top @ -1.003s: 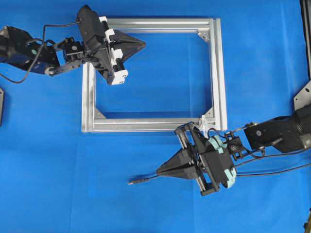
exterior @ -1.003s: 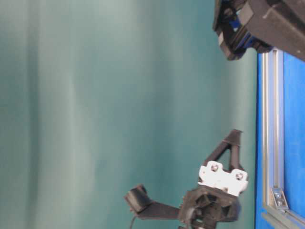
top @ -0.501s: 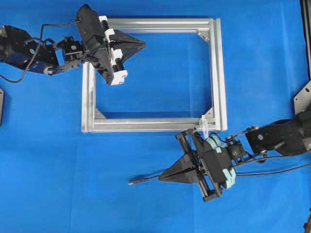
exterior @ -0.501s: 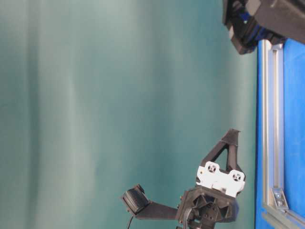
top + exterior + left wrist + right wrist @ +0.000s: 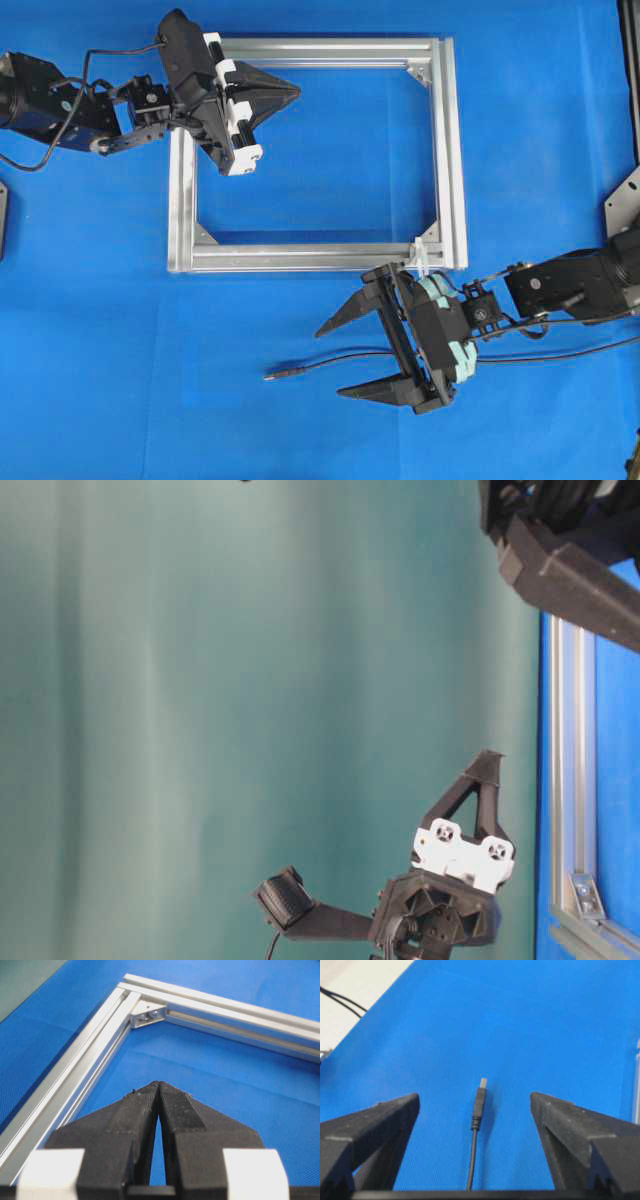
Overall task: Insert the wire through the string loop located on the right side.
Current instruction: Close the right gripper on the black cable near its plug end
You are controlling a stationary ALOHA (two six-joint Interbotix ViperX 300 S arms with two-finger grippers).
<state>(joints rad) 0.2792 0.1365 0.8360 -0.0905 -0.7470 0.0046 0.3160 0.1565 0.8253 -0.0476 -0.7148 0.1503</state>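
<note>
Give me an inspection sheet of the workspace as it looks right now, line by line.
Surface: blue mat, silver frame lying flat.
Job's things: wire on the mat, plug tip pointing left; string loop at the frame's lower right corner, not yet threaded.
Clutter: nothing seen.
Grippers: left gripper shut, empty, over the frame's upper left; right gripper open, straddling the wire.
Cables: black arm cables trailing right.
Surroundings: teal backdrop.
</note>
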